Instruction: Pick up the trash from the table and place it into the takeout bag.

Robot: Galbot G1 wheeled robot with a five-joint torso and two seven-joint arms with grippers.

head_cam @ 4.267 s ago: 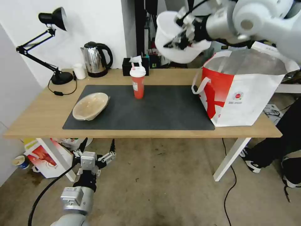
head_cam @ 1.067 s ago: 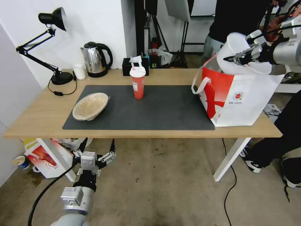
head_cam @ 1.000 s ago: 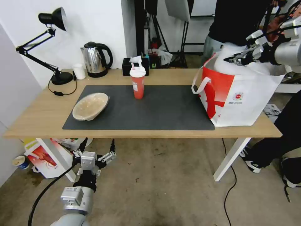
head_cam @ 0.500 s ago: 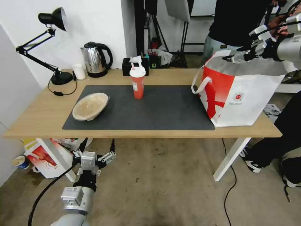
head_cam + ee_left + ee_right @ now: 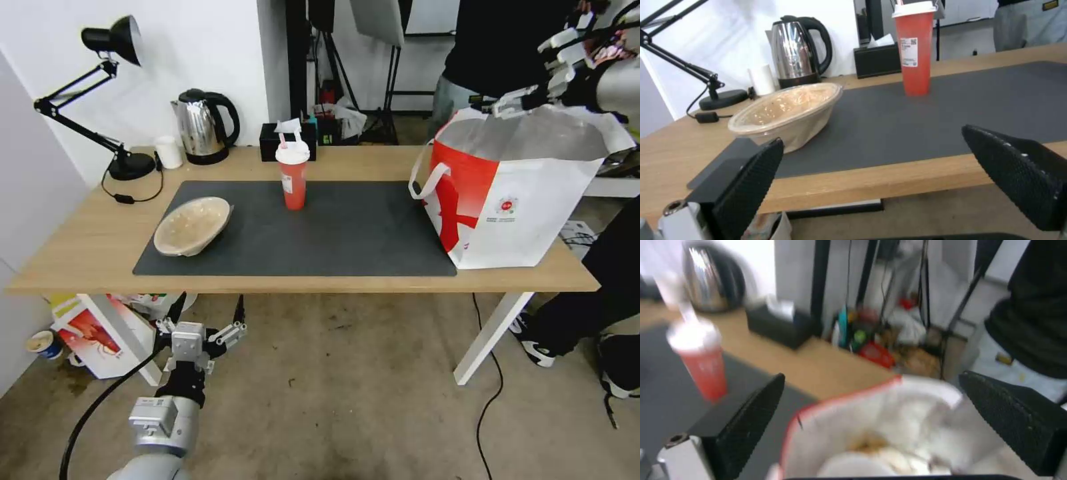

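Note:
The takeout bag (image 5: pixel 513 193) stands open at the right end of the table (image 5: pixel 87 253). My right gripper (image 5: pixel 530 83) hovers open and empty above the bag's far rim. Inside the takeout bag (image 5: pixel 871 426) lies the white bowl (image 5: pixel 871 465). The red straw cup (image 5: pixel 293 175) stands upright at the back of the dark mat (image 5: pixel 347 233). The shallow tan bowl (image 5: pixel 192 225) rests tilted on the mat's left end. My left gripper (image 5: pixel 205 319) is held open just off the table's front edge, in front of the tan bowl (image 5: pixel 786 111) and the cup (image 5: pixel 915 50).
A steel kettle (image 5: pixel 203 127), a black tissue box (image 5: pixel 288 141), a small white cup (image 5: pixel 169 152) and a black desk lamp (image 5: pixel 100 87) line the table's back left. A lobster carton (image 5: pixel 93 333) sits on the floor. A person in black stands behind the bag; legs show at the right.
My right gripper carried the white bowl over the takeout bag, let it drop inside, and is now empty. The left arm has not moved.

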